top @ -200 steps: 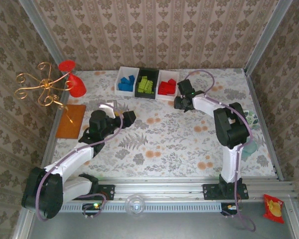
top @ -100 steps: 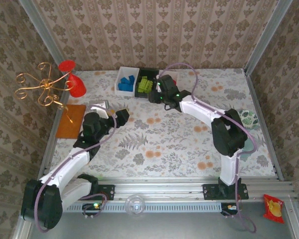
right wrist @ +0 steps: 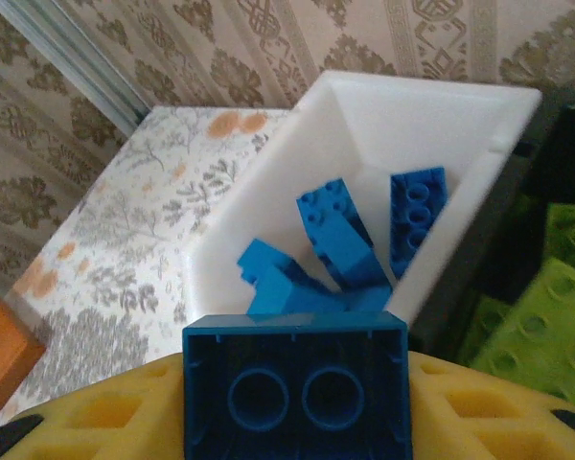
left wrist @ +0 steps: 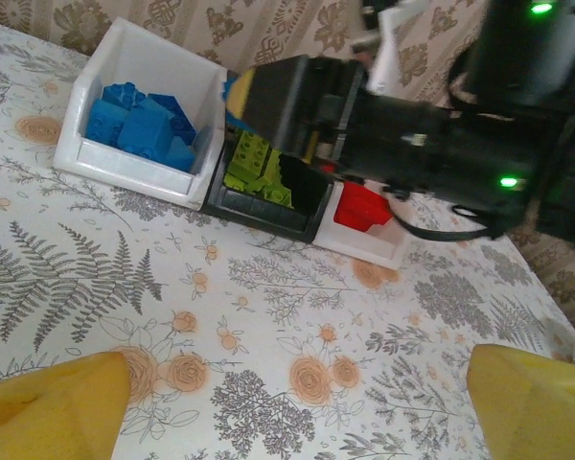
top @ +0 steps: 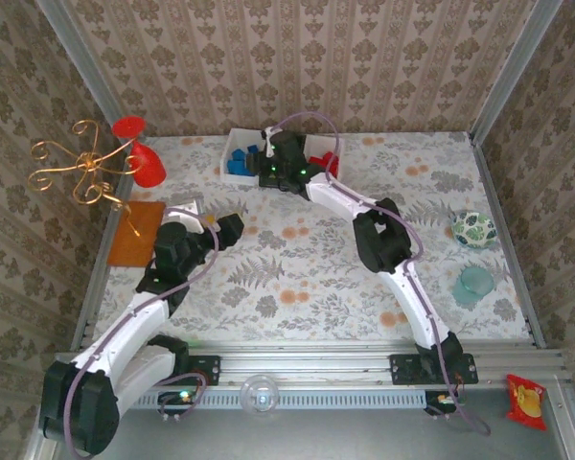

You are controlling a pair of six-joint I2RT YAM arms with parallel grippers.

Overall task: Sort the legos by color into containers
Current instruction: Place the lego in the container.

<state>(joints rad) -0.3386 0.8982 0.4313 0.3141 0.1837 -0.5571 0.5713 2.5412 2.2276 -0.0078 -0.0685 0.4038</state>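
**Blue brick held at the seam left of the black bin**

The table (top: 307, 278) is covered in floral cloth. A wide bare stretch is left between the arm bases and the black bin (left wrist: 259, 206), which is set in a row at the far edge by the wall. The right arm (top: 383, 240) is stretched to that bin, with the right gripper (top: 271, 161) over its left rim. The left gripper (left wrist: 287, 422) is held over open cloth on the near side of the black bin, well apart from it. Its jaws are spread wide with nothing between them.

The left white bin (left wrist: 125, 172) touches the black bin and is filled with blue bricks (left wrist: 139, 120). The right white bin (left wrist: 369, 251) touches its other wall and is filled with red bricks (left wrist: 362, 206). Lime bricks (left wrist: 254, 168) are piled in the black bin. One blue brick (right wrist: 295, 383) is clamped between the right gripper's yellow pads (right wrist: 96, 412), its hollow underside turned to the wrist camera.
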